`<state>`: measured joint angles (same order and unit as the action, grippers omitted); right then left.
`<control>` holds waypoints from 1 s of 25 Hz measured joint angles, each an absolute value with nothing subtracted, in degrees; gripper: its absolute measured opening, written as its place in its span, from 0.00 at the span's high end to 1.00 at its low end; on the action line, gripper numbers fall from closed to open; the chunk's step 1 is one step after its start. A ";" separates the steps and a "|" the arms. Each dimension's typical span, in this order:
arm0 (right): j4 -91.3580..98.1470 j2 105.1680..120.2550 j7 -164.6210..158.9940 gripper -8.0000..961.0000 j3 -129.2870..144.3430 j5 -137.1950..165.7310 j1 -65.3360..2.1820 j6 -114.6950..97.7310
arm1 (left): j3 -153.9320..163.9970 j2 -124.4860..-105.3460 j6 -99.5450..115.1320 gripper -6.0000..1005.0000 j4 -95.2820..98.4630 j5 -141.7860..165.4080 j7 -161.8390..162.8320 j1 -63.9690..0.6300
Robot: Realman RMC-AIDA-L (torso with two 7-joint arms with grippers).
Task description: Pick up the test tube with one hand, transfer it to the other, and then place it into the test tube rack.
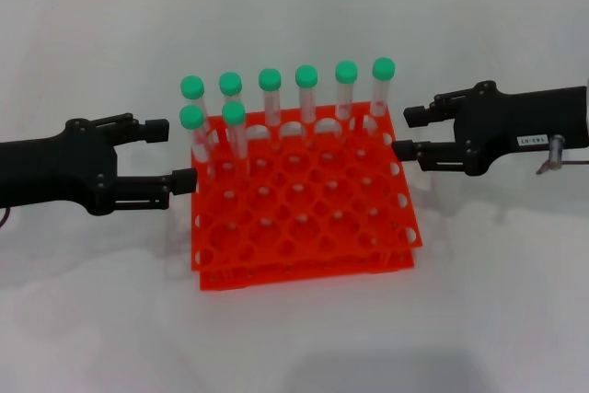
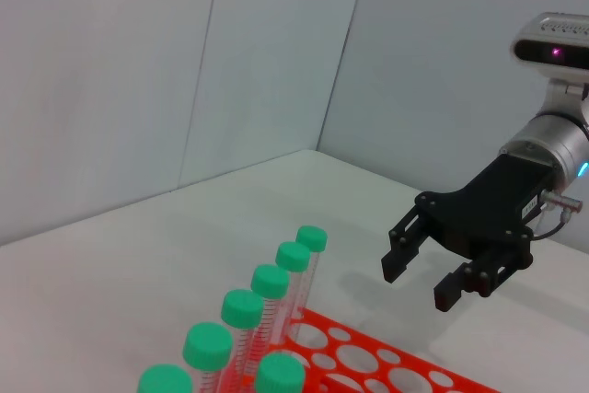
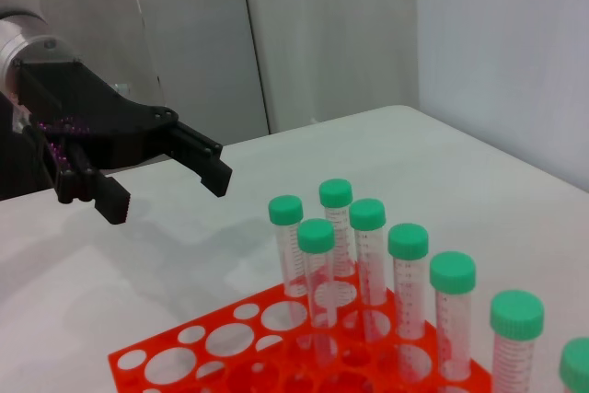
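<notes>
Eight tubes stand upright in rack, far rows; left gripper at 9 o'clock and right gripper at 3, jaws open, empty; tubes likely light, slick, best gripped below cap.

The test tube rack sat on the table. Eight tubes stood in the rack's back holes. The left gripper was left of the rack, the right gripper right of it.
</notes>
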<state>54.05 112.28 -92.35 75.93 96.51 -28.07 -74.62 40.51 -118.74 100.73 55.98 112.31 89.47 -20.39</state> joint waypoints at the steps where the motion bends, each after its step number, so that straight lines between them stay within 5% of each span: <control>1: 54.05 112.29 -92.35 0.49 75.93 96.51 -28.04 -74.76 | 40.51 -118.74 100.76 0.12 55.98 112.32 89.47 -20.39; 25: 54.85 113.01 -92.24 0.49 75.13 96.28 -27.79 -74.43 | 40.50 -118.65 101.08 0.12 55.99 112.06 88.91 -20.74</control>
<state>54.85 113.01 -92.24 75.13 96.28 -27.79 -74.43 40.50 -118.65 101.08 55.99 112.06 88.91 -20.74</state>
